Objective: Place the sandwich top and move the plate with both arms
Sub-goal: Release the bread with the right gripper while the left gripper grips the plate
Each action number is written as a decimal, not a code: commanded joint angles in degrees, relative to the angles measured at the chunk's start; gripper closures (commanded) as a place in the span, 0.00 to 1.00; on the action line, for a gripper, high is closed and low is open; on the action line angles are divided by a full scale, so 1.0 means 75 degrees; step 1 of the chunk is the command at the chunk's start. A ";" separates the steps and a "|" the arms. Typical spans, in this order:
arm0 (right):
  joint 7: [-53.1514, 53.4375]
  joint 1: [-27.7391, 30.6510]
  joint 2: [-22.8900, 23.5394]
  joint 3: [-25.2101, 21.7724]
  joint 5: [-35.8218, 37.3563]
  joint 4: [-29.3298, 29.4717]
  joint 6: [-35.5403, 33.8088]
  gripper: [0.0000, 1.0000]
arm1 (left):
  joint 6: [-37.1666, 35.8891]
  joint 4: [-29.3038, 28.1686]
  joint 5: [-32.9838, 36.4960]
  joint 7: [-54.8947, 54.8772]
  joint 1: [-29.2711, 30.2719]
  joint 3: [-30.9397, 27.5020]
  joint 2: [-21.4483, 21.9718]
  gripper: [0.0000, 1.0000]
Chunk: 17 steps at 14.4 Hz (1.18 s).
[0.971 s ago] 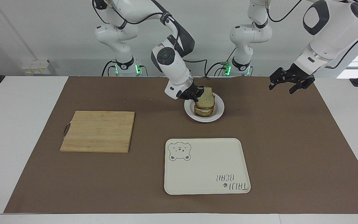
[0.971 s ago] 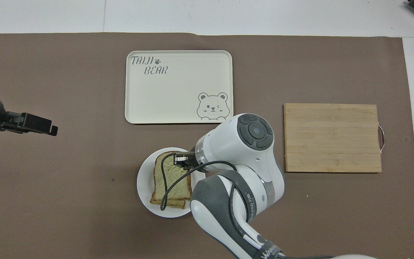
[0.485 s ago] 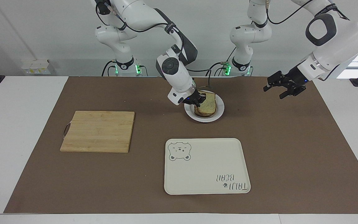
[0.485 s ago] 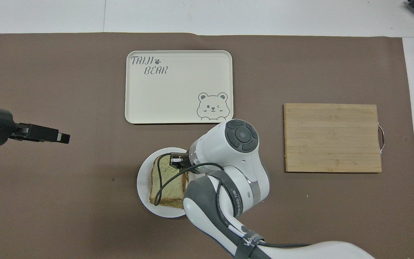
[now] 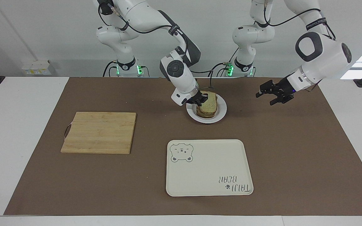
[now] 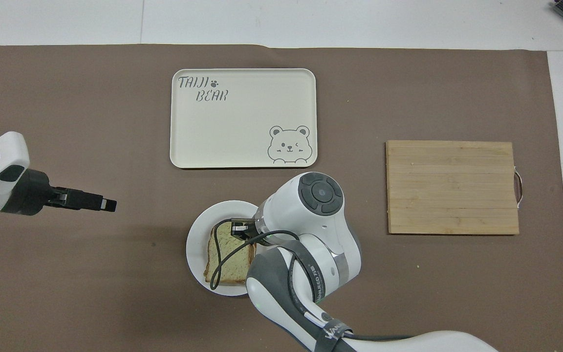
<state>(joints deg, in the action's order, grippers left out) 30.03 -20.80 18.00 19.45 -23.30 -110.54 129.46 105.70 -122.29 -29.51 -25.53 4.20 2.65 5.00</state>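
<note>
The sandwich top [image 5: 210, 102] lies on the stacked sandwich on the small white plate [image 5: 222, 114], near the robots at mid-table. It also shows in the overhead view [image 6: 231, 262], on the plate [image 6: 195, 244]. My right gripper [image 5: 201, 100] is low at the slice's edge toward the right arm's end and looks shut on it; in the overhead view [image 6: 240, 229] the wrist hides part of the sandwich. My left gripper [image 5: 264, 99] is open and empty, well above the brown mat beside the plate toward the left arm's end, its fingers [image 6: 109, 205] pointing at the plate.
A cream rectangular tray [image 5: 209, 169] with a bear drawing lies farther from the robots than the plate; it also shows in the overhead view [image 6: 242, 122]. A wooden cutting board [image 5: 99, 131] lies toward the right arm's end [image 6: 452, 188]. A brown mat covers the table.
My right gripper has lowered the tilted slice flat onto the stack and drawn slightly toward the robots. My left gripper has come down and moved toward the plate.
</note>
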 commanded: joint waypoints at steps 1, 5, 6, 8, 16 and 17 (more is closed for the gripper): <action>0.0027 0.0125 -0.0057 -0.0003 -0.0047 -0.0016 0.0071 0.01 | 0.0835 -0.1060 -0.0260 -0.0427 -0.0360 -0.0025 0.0365 0.00; 0.0039 0.0416 -0.0243 -0.0109 0.0256 0.0031 -0.0057 0.00 | 0.1632 -0.1881 -0.0892 -0.0990 -0.0769 -0.0025 0.0272 0.00; 0.0039 0.0488 -0.0395 -0.0109 0.0793 0.0031 -0.0139 0.00 | 0.1784 -0.2034 -0.1114 -0.1002 -0.0945 -0.0025 0.0237 0.00; 0.0039 0.0709 -0.0688 -0.0109 0.1603 0.0031 -0.0361 0.00 | 0.2182 -0.2292 -0.1478 -0.1026 -0.1343 -0.0025 0.0108 0.00; 0.0004 0.2478 -0.1603 -0.0109 0.2766 0.0476 -0.1393 0.00 | 0.2875 -0.2937 -0.2604 -0.2092 -0.2000 -0.0025 -0.0349 0.44; 0.0004 0.2690 -0.1696 -0.0109 0.2767 0.0570 -0.1487 0.00 | 0.3027 -0.2961 -0.2790 -0.2290 -0.2036 -0.0025 -0.0489 0.47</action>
<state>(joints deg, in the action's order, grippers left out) 29.90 -3.83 6.75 17.93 -4.32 -107.15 120.15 125.45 -143.06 -47.72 -39.83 -8.72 3.25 2.24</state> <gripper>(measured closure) 0.000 0.414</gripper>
